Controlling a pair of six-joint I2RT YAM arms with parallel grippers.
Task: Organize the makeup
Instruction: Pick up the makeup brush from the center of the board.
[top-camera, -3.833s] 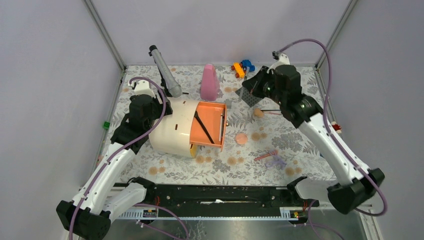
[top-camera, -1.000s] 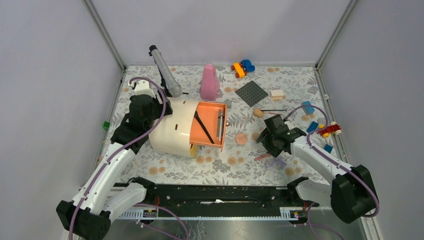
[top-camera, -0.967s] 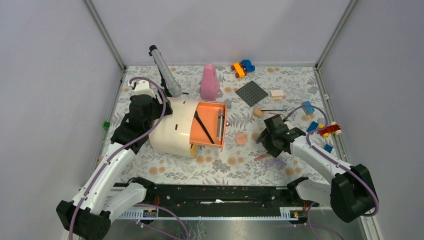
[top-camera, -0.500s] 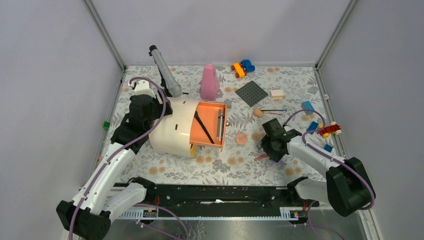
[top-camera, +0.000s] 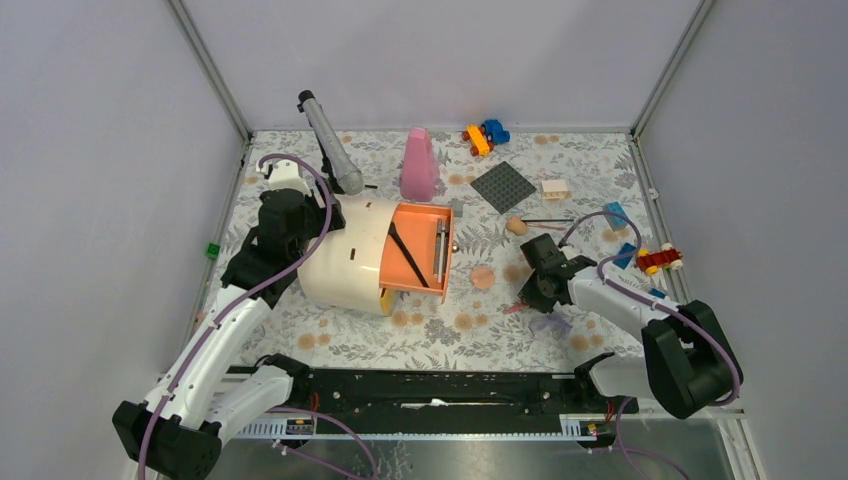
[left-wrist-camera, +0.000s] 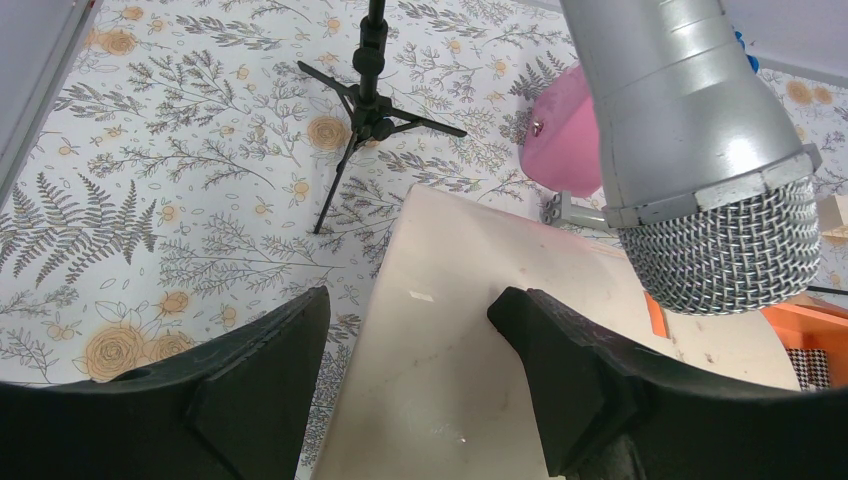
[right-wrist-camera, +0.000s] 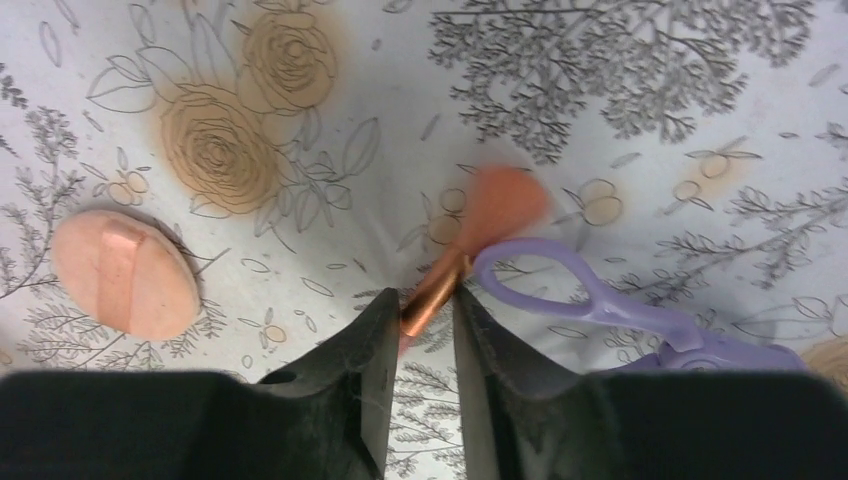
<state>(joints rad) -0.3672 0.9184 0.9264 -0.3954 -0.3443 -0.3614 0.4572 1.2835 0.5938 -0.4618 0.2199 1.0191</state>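
In the top view, the right gripper was down low on the table, right of the middle, sitting over a small peach-tipped brush. The round puff lay near it on the left. The egg sponge and a thin dark brush were further back. Over on the left, the cream organizer had its orange drawer pulled open, with a couple of long sticks inside. The left gripper was parked at the organizer's far side.

In the left wrist view, its fingers were spread apart over the cream top with nothing pinched between them. I couldn't tell if they were pressing on it (a big silver microphone hogged half the shot).

In the right wrist view, the fingers were closing on the brush's copper neck, with the bristles pointing away. The brush looked like it was lying on the cloth. A purple looped tool sat just beside it, maybe touching.

I'd say this was the pick-up step for that brush. The next move probably needs a clean lift that doesn't drag the purple tool along. After that, the brush has to be carried over to the open drawer and laid in lengthwise.
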